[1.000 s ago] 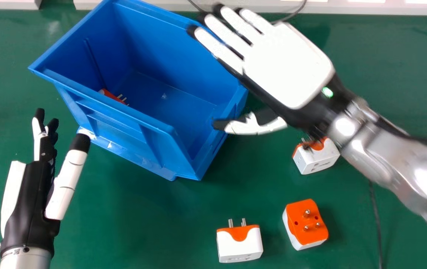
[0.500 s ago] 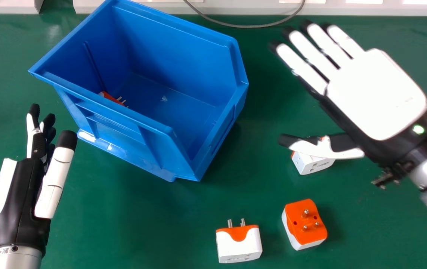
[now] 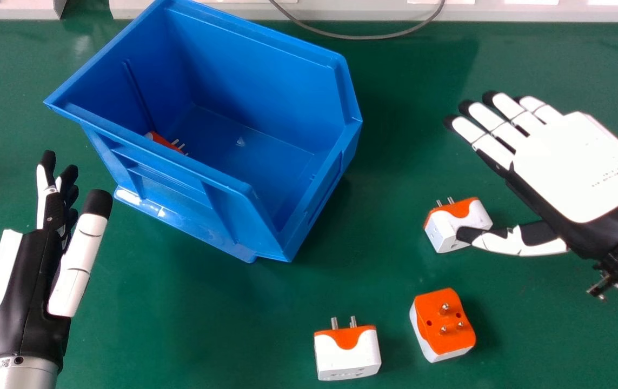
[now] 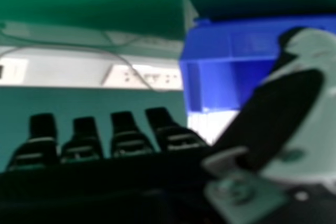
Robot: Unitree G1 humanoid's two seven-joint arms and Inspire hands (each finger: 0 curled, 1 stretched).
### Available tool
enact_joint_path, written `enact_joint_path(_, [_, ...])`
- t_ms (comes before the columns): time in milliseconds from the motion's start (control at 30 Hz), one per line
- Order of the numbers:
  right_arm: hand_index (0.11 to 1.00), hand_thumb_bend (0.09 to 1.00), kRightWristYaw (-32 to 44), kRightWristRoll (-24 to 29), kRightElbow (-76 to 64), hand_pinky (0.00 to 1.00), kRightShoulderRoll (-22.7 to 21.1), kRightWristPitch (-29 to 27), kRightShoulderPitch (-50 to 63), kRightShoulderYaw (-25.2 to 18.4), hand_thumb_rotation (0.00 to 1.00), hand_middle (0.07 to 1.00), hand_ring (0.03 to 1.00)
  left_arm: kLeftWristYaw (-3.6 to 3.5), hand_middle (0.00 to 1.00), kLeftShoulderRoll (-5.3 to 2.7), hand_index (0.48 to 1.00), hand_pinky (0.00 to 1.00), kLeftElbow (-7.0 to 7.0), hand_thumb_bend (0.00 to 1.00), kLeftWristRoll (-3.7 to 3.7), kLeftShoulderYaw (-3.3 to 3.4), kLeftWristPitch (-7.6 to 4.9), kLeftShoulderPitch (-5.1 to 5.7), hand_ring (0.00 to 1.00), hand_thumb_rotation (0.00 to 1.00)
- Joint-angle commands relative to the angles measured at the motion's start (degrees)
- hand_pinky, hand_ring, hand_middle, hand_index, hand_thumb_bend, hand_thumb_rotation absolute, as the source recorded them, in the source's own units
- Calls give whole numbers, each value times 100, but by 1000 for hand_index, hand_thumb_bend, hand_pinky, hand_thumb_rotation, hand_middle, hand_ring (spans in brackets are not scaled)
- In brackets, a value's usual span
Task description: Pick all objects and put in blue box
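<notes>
You've got your right hand [image 3: 579, 167] right of the blue box [image 3: 254, 81], left hand [image 3: 27, 286] left of it, fingers straight on both. One adapter [image 3: 164, 141] inside box, three white-orange adapters [image 3: 347, 356] off box's near right.

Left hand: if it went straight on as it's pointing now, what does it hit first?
Looks like the left corner of the blue box, just ahead of the left hand. Heights are unclear from the head view, so it might clear the rim.
</notes>
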Motion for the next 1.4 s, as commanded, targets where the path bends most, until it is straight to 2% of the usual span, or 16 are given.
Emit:
enact_joint_path(0, [926, 350, 42, -32, 78, 875, -85, -36, -235, 48, 708, 939, 940, -17, 1000, 83, 1000, 1000, -26, 743, -26, 90, -126, -8, 1000, 969])
enact_joint_path(233, [917, 357, 285, -354, 816, 831, 24, -152, -961, 614, 714, 939, 926, -20, 1000, 86, 1000, 1000, -74, 744, -28, 106, -94, 8, 1000, 965])
enact_joint_path(367, [920, 354, 332, -531, 1278, 811, 53, -283, -1406, 955, 720, 937, 922, -20, 1000, 76, 1000, 1000, -157, 739, -25, 103, -38, 36, 1000, 965])
enact_joint_path(533, [928, 343, 361, -673, 1784, 796, 212, -315, -1859, 1327, 744, 939, 919, -19, 1000, 81, 1000, 1000, -144, 737, -20, 112, -30, 37, 1000, 964])
enact_joint_path(633, [921, 340, 384, -750, 2107, 790, 359, -322, -2120, 1551, 753, 938, 914, -20, 1000, 68, 1000, 1000, -249, 738, -19, 114, 33, 76, 1000, 964])
enact_joint_path(733, [907, 335, 382, -766, 2409, 781, 465, -327, -2316, 1738, 773, 926, 905, -27, 1000, 65, 1000, 1000, -281, 737, -31, 123, 49, 94, 1000, 963])
enact_joint_path(867, [898, 332, 395, -759, 2724, 779, 547, -337, -2511, 1924, 777, 919, 903, -24, 1000, 59, 1000, 1000, -362, 734, -29, 131, 95, 131, 1000, 963])
enact_joint_path(1367, [874, 324, 522, -556, 3377, 770, 723, -338, -2787, 2212, 750, 893, 884, -53, 1000, 101, 1000, 1000, -460, 730, -64, 223, 227, 186, 1000, 967])
